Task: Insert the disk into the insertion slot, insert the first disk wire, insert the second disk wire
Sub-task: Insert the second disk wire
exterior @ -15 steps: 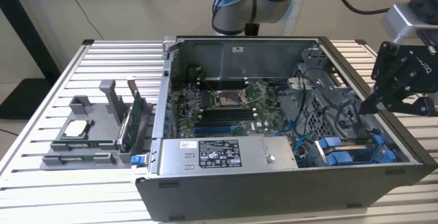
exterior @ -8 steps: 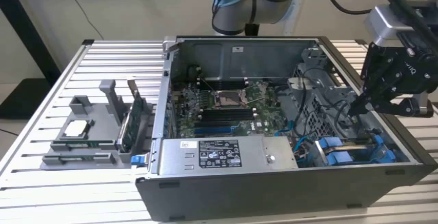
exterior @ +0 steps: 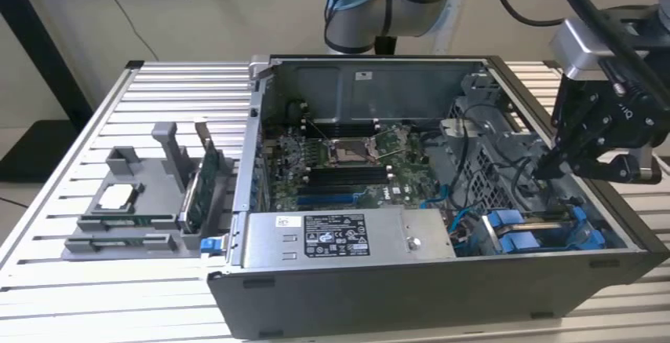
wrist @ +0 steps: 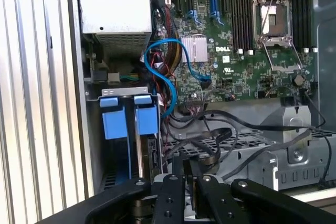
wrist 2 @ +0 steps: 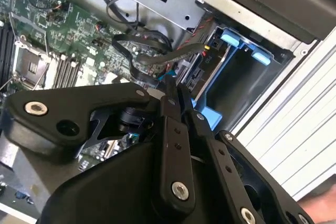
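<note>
Two black fingers (wrist 2: 176,129) of the gripper (wrist: 185,167) press together, pinching something thin and dark that cannot be made out, inside the open computer case (exterior: 346,311). Just beyond the tips in both wrist views sits the insertion slot (wrist: 128,124), a grey metal bay with blue fittings. In the exterior view the slot (exterior: 534,233) lies at four o'clock from the green motherboard (exterior: 346,162).

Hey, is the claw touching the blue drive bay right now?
Cannot tell. In the first wrist view the claw overlaps the black wires beside the blue drive bay; neither contact nor gap shows plainly.
</note>
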{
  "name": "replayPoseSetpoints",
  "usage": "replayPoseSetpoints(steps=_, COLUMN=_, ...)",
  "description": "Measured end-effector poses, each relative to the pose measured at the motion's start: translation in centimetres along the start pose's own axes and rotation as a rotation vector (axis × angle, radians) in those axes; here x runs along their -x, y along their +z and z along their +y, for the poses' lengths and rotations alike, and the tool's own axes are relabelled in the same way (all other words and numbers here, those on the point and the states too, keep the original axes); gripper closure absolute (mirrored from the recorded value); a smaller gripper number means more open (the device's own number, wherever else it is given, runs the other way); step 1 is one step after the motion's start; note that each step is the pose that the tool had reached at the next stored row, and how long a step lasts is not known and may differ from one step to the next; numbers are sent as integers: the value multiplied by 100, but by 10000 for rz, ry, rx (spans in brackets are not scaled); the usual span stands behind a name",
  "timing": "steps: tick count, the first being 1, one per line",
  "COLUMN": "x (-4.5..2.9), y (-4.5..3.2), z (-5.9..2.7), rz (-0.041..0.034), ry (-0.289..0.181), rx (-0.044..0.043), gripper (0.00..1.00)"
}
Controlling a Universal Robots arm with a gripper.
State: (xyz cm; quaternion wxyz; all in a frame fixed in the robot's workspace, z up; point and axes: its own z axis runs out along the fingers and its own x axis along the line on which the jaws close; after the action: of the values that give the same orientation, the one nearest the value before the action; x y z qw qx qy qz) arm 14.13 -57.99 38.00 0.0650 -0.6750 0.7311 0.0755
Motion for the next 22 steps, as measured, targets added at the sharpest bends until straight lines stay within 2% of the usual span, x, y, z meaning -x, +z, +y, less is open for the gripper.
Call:
replayPoseSetpoints(steps=18, x=-39, y=127, z=146, rz=92, ry=-133, rx=-670, gripper=84)
replayPoseSetpoints(steps=22, x=-40, y=132, z=152, rz=93, ry=-137, rx=-691, gripper=84)
